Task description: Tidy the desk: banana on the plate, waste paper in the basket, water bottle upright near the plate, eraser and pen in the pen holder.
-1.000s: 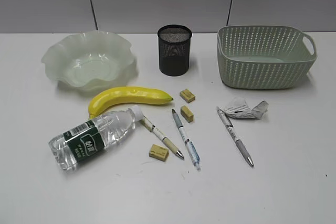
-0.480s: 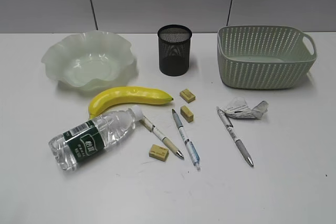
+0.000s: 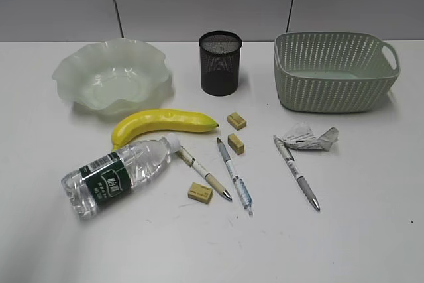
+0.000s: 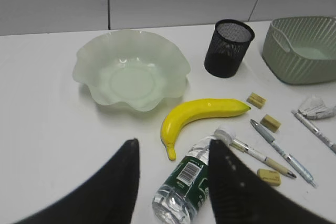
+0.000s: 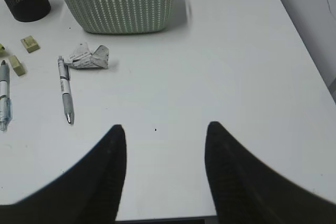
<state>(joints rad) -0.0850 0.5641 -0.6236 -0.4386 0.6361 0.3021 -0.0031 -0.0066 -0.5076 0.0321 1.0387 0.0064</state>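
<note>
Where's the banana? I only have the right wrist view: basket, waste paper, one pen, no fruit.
Observer: The banana lies on the desk between the ruffled green plate and the water bottle, not on the plate.
Operator: Bottle upright?
Observer: No. It lies on its side, with its white cap beside the nearest pen.
Operator: Left pincer?
Observer: The left pincer is open and empty. In the left wrist view the bottle shows between its fingers.
</note>
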